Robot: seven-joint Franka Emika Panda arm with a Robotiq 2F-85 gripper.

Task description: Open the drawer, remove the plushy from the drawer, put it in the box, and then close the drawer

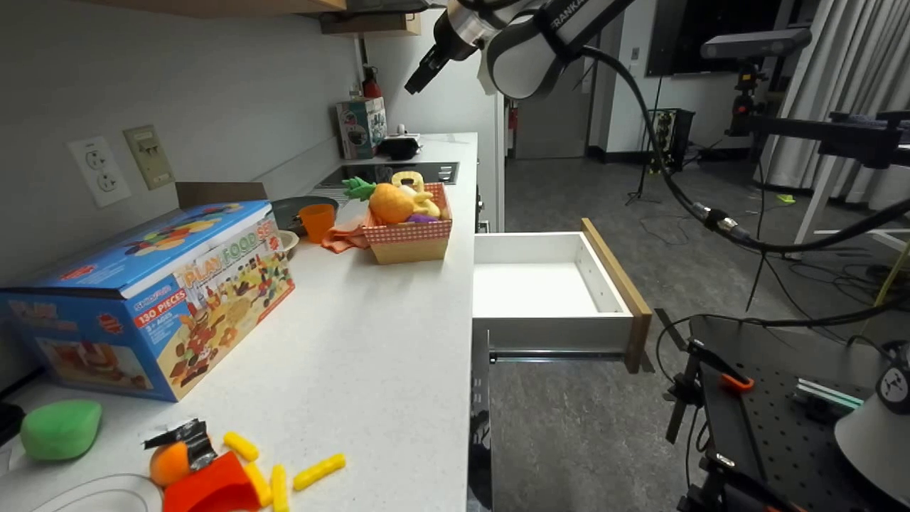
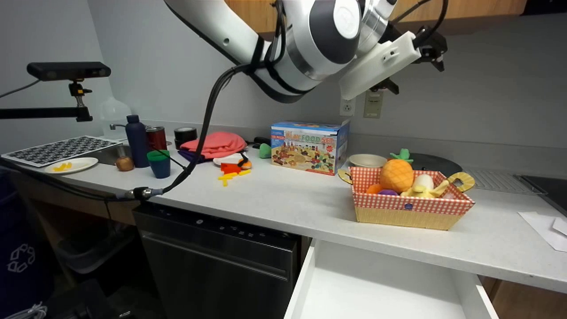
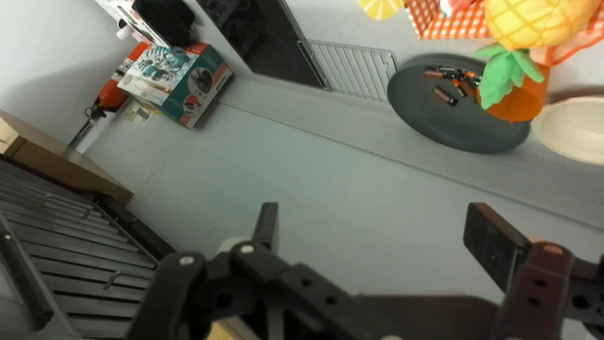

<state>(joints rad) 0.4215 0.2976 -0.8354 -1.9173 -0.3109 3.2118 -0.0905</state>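
Observation:
The drawer (image 1: 533, 284) stands pulled out below the counter, its white bottom bare where it shows in both exterior views. On the counter, the box (image 2: 403, 218) is a tan basket with a red checked lining. The plushy (image 2: 397, 175), an orange pineapple with a green top, rests in it among yellow and purple toys. Part of the plushy (image 3: 538, 21) appears at the top right in the wrist view. High above the counter, apart from the box, my gripper (image 3: 373, 208) is open, its fingers wide apart with nothing between them. My gripper (image 2: 415, 76) also shows in an exterior view.
A large blue toy carton (image 1: 213, 284) stands along the wall. Behind the box are a dark pan (image 3: 453, 118) with batteries, an orange cup (image 1: 316, 222) and a pale bowl (image 2: 366, 160). Wooden cabinets (image 2: 478, 15) hang overhead. Yellow sticks (image 1: 320, 471) lie on the counter.

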